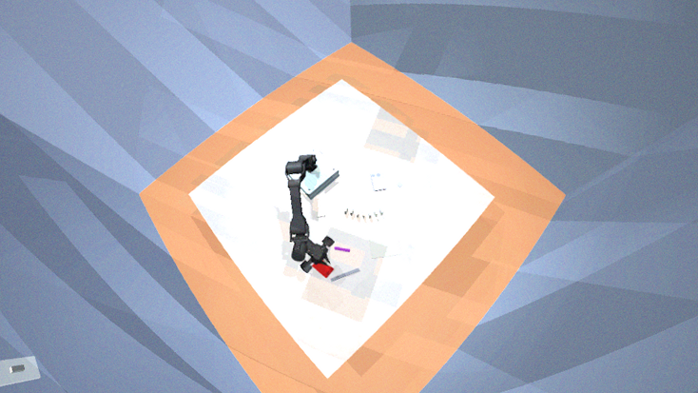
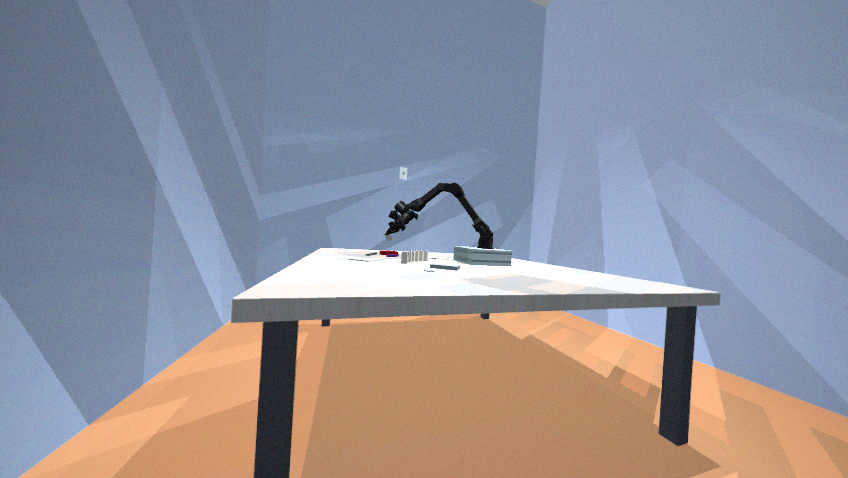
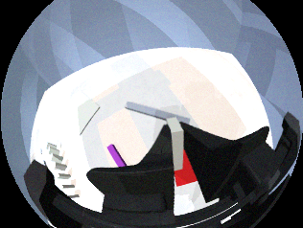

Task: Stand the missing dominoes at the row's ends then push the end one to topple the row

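Top view, lower centre: my gripper [image 1: 327, 261] [image 2: 387, 233] [image 3: 172, 126], closed on a pale domino [image 2: 388, 237] [image 3: 176, 144], is raised above the table [image 1: 260, 204] [image 2: 475, 305] [image 3: 216, 72] near a red block [image 1: 322, 270] [image 2: 388, 252] [image 3: 186, 170]. The row of standing dominoes [image 1: 363, 216] [image 2: 414, 256] [image 3: 60, 167] lies right of centre there, and at lower left in the wrist view.

One purple bar [image 1: 341, 249] [image 2: 392, 255] [image 3: 116, 155], one red block [image 1: 322, 270] [image 2: 388, 252] [image 3: 186, 172], one robot arm [image 1: 296, 204] [image 2: 466, 204].
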Robot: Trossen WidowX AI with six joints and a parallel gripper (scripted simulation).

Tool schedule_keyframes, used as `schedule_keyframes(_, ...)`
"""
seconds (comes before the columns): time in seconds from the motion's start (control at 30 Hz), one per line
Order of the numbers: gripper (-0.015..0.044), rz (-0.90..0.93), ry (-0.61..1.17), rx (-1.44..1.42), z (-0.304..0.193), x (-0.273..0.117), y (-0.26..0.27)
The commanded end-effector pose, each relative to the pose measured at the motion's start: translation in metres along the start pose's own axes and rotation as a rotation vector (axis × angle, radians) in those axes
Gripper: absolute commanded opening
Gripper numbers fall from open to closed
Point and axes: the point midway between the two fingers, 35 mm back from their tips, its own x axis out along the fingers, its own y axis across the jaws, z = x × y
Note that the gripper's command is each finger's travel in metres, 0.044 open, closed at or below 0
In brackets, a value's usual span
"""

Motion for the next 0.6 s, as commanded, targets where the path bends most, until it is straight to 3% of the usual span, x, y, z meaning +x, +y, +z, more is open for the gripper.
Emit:
schedule_keyframes(0.0,0.0028,0.016,-0.087,0.02,-0.001,0.0,-0.003)
schedule_keyframes(0.57,0.0028,0.104,-0.393,0.027,-0.007,-0.018,-0.002)
